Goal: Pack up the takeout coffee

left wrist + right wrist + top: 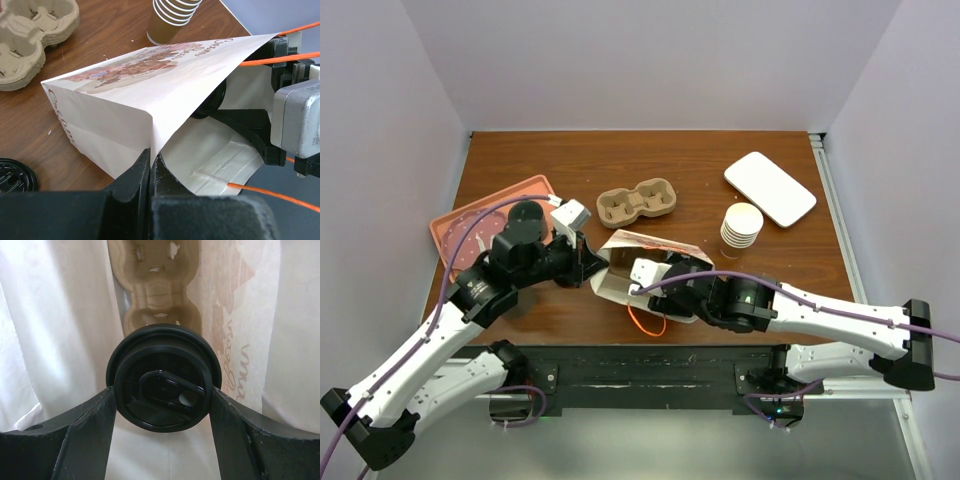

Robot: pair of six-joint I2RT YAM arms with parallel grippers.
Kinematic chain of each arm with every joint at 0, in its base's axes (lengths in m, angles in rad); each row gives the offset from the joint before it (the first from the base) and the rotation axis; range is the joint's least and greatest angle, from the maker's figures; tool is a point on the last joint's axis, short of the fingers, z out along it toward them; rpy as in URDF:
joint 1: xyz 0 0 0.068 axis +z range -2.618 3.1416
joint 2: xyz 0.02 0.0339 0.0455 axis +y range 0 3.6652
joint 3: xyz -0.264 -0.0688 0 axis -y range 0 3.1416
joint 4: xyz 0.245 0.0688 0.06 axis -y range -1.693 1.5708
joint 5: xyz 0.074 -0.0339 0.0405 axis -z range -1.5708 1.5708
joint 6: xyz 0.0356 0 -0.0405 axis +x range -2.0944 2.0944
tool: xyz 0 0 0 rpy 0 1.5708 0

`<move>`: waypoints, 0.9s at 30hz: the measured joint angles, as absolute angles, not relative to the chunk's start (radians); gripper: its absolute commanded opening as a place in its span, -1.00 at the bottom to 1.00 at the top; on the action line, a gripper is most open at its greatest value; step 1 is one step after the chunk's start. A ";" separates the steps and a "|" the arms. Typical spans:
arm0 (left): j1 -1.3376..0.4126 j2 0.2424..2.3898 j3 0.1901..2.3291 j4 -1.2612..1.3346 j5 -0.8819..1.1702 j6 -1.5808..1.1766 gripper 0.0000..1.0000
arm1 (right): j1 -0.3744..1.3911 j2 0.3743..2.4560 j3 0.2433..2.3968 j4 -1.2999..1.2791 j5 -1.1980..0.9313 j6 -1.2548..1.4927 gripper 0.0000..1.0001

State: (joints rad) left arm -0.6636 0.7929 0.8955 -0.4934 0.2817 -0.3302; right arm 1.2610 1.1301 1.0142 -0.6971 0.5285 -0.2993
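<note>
Right fingers (pixel 85 432) round coffee (pixel 164 390) inside bag (pixel 55 330)

Overhead: bright, even light; soft shadows on brown wooden table (pixel 570 160). Wrist views: foreground blurred; white paper bag (pixel 60 315) glows, backlit.

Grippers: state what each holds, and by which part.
Left gripper pinches the bag at its open edge. Right gripper clamps the coffee by the sides of its lid, inside the bag.

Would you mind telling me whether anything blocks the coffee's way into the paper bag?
Nothing visible does: the left pincer pinches the edge of the bag so its mouth gapes, and the right pincer holds the coffee within that mouth.
</note>
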 measured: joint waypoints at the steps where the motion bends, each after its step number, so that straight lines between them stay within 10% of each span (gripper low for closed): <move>1: -0.664 0.789 0.886 -0.486 0.282 -0.330 -1.00 | 1.257 1.132 1.012 -0.691 0.528 -0.308 -0.40; 27: -0.667 0.751 0.819 -0.419 0.315 -0.302 -1.00 | 1.184 1.165 0.934 -0.596 0.426 -0.437 -0.42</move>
State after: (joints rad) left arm -0.6674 0.7513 0.8188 -0.4187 0.3153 -0.3023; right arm 1.1839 1.1648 0.9344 -0.5961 0.4263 -0.4374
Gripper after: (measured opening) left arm 0.014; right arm 0.709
